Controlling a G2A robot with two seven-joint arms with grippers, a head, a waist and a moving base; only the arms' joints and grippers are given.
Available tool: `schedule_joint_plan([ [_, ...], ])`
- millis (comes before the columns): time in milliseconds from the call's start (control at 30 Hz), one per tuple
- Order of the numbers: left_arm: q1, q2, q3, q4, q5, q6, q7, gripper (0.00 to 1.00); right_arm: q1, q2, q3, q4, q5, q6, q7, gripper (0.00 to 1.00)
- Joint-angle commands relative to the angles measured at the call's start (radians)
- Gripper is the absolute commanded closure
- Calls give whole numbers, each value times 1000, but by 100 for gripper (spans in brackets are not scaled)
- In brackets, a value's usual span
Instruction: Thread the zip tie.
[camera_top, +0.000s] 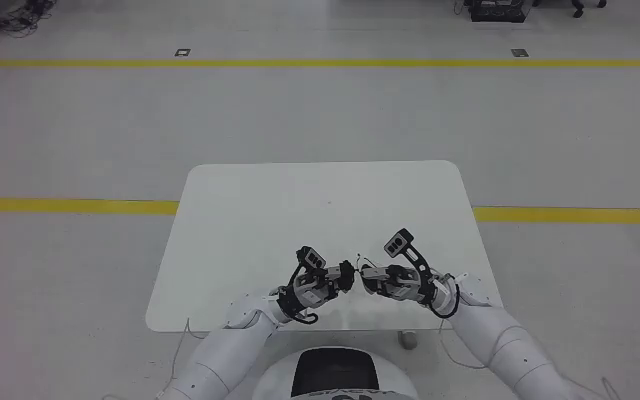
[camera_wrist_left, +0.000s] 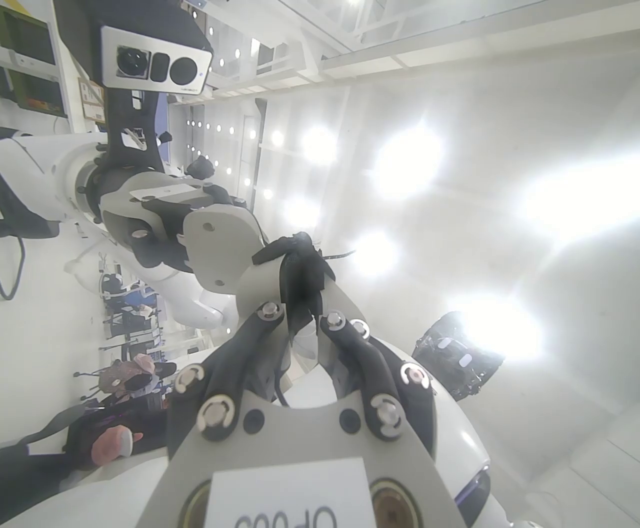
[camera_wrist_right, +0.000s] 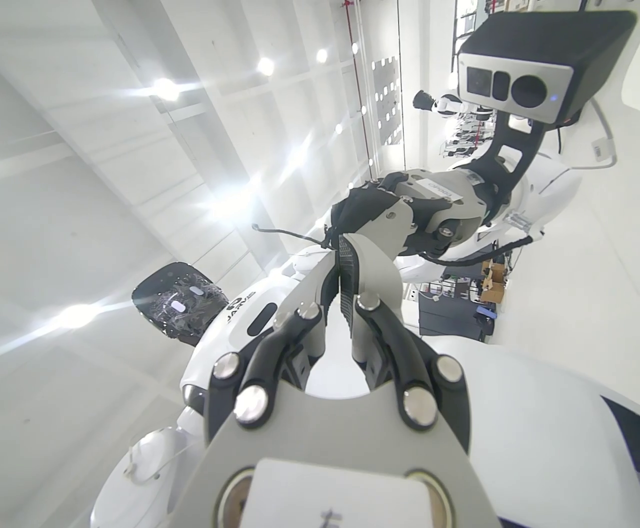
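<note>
Both grippers are held tip to tip above the near part of the white table (camera_top: 320, 200). A thin black zip tie (camera_top: 357, 264) runs between them. In the left wrist view my left gripper (camera_wrist_left: 303, 280) is shut on the zip tie, whose free end (camera_wrist_left: 341, 255) pokes out past the fingertips. My right gripper (camera_wrist_right: 340, 260) has its pads pressed together on the zip tie, and the tail (camera_wrist_right: 285, 233) curves away from the tips. In the top view the left gripper (camera_top: 343, 278) and the right gripper (camera_top: 369, 279) almost touch. How the tie sits between the pads is hidden.
The table's front edge (camera_top: 300, 328) lies just under the two arms. Grey floor with yellow lines (camera_top: 320, 63) surrounds the table. The far half of the tabletop (camera_top: 320, 190) is bare white surface.
</note>
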Motion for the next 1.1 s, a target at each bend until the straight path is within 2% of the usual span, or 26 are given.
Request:
schedule_joint_plan([
  [0,0,0,1,1,-1,0,0,100,-1,0,2,1,-1,-1,0,100],
  [1067,0,1,0,0,-3,0,2,100,-29,6,65,-1,-40,4,0,100],
])
